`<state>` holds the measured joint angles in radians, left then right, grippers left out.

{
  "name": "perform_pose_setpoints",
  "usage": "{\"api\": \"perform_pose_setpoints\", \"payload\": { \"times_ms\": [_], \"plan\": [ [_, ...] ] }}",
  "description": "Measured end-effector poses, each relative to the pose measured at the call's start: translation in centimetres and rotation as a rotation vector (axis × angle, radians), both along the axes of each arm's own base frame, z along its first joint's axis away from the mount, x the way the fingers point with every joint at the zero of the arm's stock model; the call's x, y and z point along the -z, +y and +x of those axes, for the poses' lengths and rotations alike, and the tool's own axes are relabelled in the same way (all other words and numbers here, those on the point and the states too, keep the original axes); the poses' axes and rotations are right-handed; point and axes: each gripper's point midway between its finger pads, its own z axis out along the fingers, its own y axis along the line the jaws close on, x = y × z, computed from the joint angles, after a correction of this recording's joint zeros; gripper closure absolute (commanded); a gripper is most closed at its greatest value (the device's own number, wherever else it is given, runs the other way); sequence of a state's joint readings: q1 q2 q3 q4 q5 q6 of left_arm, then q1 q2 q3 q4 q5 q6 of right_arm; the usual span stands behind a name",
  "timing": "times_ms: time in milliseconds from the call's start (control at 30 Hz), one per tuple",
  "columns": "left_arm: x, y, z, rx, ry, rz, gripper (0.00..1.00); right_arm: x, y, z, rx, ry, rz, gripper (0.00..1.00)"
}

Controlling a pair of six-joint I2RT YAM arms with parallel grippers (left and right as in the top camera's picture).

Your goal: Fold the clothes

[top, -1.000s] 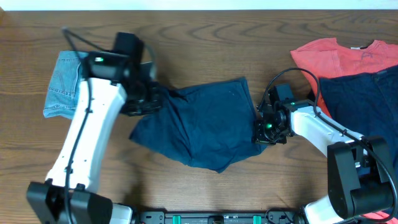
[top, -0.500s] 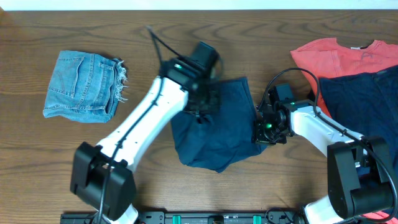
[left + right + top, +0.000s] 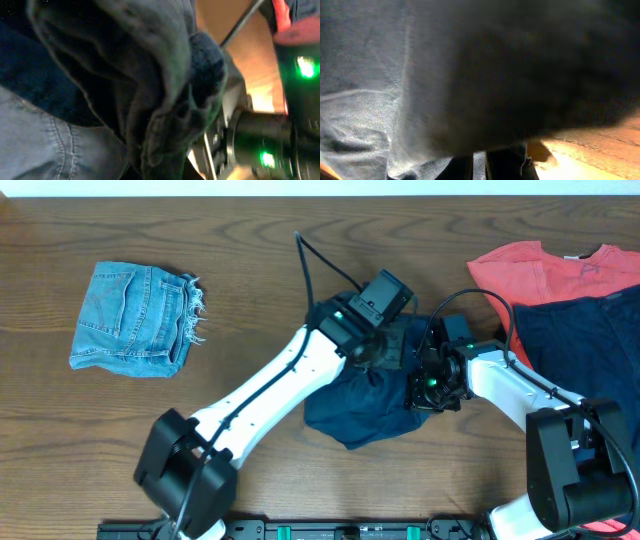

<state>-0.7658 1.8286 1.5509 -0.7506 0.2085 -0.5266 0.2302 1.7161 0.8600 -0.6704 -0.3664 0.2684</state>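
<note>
Since a second ago, the left gripper (image 3: 388,352) has swept from a little left of centre to just right of centre, dragging the left edge of the dark navy cloth garment (image 3: 355,415) over with it. What lay spread flat is now doubled into a narrower, rumpled heap. This gripper is clamped on a bunched fold of the garment; in the left wrist view the gathered cloth (image 3: 150,75) hangs crumpled right in front of the lens and hides the fingers.

The right gripper (image 3: 428,388) has not shifted. It sits at the heap's right edge, just beside the left gripper. Its wrist view is filled with dim, blurred navy fabric (image 3: 445,75), but its fingers are closed.

The heap lies at the middle of the brown wooden table (image 3: 120,440), under and between both grippers. Well apart on the left rests a folded pair of light blue denim shorts with a frayed hem (image 3: 135,318). At the far right, a coral red T-shirt (image 3: 530,265) lies flat, partly covered by a second dark blue garment (image 3: 580,330).
</note>
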Motion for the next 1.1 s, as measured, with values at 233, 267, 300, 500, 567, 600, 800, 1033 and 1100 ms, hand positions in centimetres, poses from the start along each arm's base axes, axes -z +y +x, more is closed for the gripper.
{"api": "perform_pose_setpoints", "payload": {
  "times_ms": [233,267,300,500,567,600,800,1033,1100],
  "plan": [
    [4.6,-1.2,0.8,-0.013,0.045,0.039,0.67,0.0,0.0,-0.1,0.000,0.005,-0.002,0.88],
    [5.1,-1.2,0.8,-0.015,0.054,0.046,0.65,0.0,-0.1,-0.2,0.000,0.010,-0.004,0.87],
    [5.4,-1.3,0.8,-0.013,0.058,0.047,0.64,0.0,-0.1,-0.3,-0.001,0.013,-0.005,0.86],
    [5.0,-2.6,0.7,0.013,0.073,-0.019,0.58,-0.2,-0.3,-0.9,-0.005,0.042,-0.014,0.73],
    [5.0,-2.8,0.3,0.026,0.089,-0.027,0.57,-0.2,-0.4,-1.2,-0.006,0.059,-0.019,0.71],
    [5.0,-2.8,0.2,0.032,0.095,-0.027,0.57,-0.3,-0.6,-1.4,-0.003,0.067,-0.022,0.71],
    [3.9,-1.4,-0.5,0.092,0.086,0.001,0.57,-1.2,-3.6,-1.3,0.085,0.081,-0.037,0.59],
    [-1.6,4.8,0.6,0.034,-0.055,0.114,0.43,-6.9,-4.9,1.8,0.140,-0.148,0.098,0.39],
    [-3.1,6.6,0.9,0.004,-0.085,0.134,0.42,-8.2,-4.6,2.3,0.131,-0.197,0.128,0.37]
  ]
}}
